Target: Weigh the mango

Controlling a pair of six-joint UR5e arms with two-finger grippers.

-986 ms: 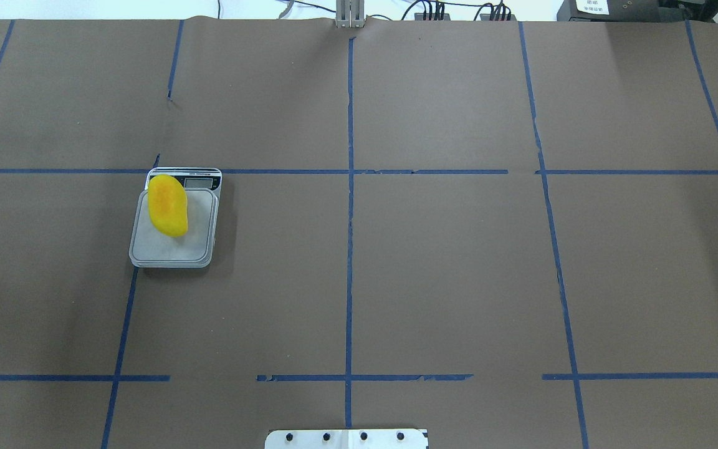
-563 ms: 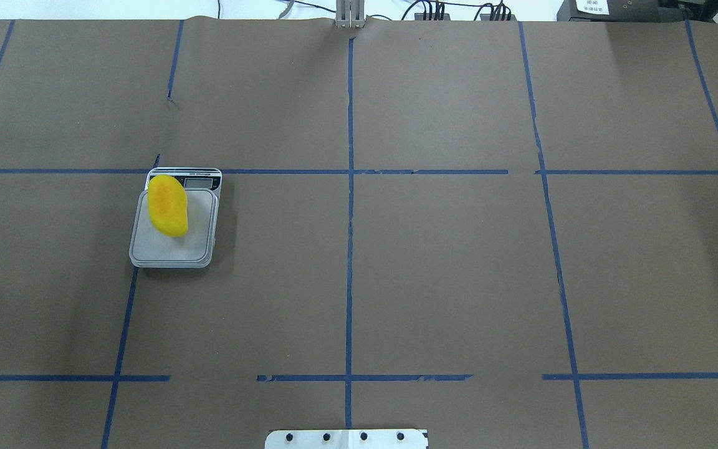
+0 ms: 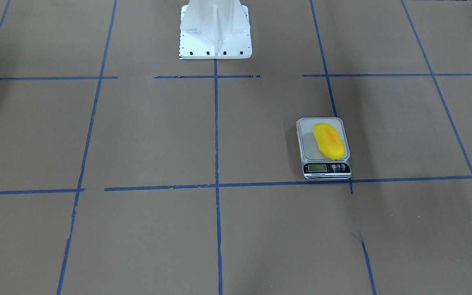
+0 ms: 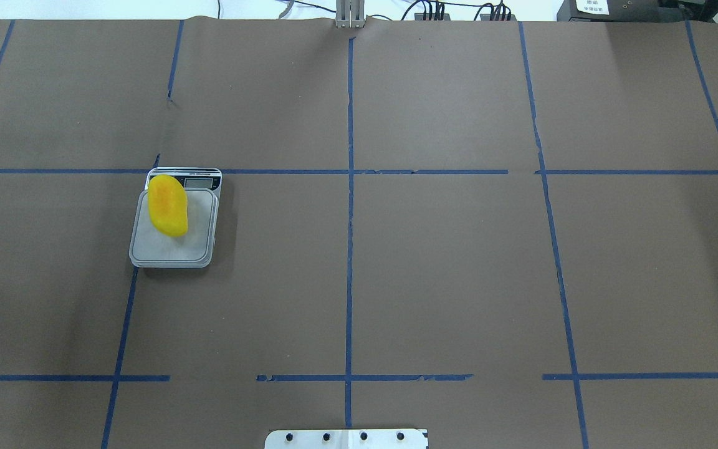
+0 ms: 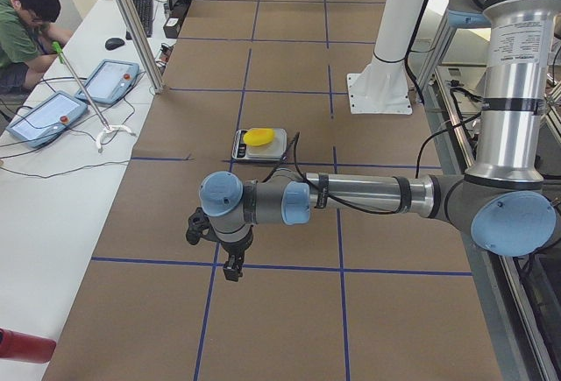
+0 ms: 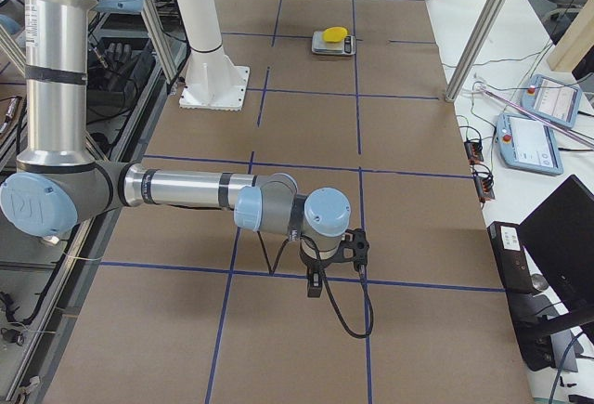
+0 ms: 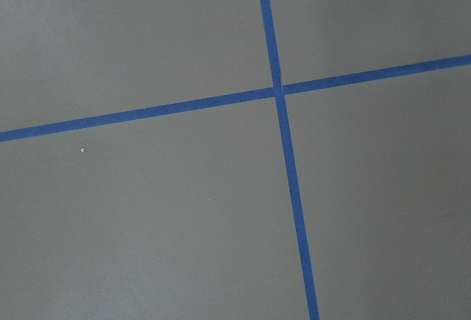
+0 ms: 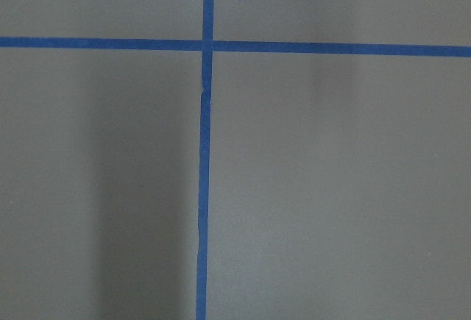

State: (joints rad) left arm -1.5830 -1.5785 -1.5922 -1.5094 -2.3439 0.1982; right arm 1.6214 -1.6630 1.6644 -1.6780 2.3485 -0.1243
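The mango [image 4: 167,205] lies lengthwise on the scale [image 4: 172,249], along the plate's left side, one end close to the display [image 3: 317,167]. Nothing has shifted since the earlier overhead frames: fruit and scale sit exactly where they were, so the placing looks done and only the reading remains; the digits are too small to make out. Both arms hang well apart from the scale, over bare table [image 4: 459,262]. The left gripper [image 5: 232,269] and right gripper [image 6: 316,285] show only from the sides, so I cannot tell how far their fingers are spread; neither appears to carry anything.
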